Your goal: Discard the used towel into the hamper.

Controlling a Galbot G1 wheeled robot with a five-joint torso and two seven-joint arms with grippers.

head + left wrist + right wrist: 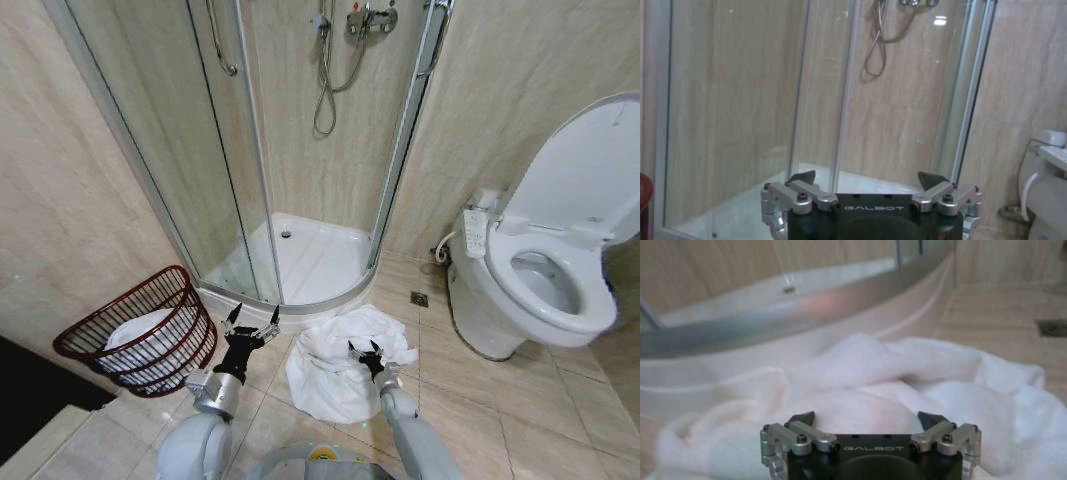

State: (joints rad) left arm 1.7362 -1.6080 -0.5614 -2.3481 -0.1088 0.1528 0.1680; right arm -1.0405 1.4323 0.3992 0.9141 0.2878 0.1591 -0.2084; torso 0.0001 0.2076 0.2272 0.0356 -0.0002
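The shower stall (290, 150) is standing in the corner with its curved glass doors and white tray, and everything else is sitting around its raised curb. The toilet (545, 270) is standing off to the stall's right side with its lid raised. The towel (330, 375) is lying crumpled in a white heap on the floor tiles directly in front of the stall's curb, just beside it. The hamper (140, 335) is leaning tilted against the wall at the stall's left corner, with something white lying inside it. The left gripper (251, 327) is hanging between the hamper and the towel, close to the stall's curb, its jaws spread wide and holding nothing. The right gripper (366, 353) is hovering right over the towel in front of the stall, its jaws likewise released and spread apart, with nothing between them.
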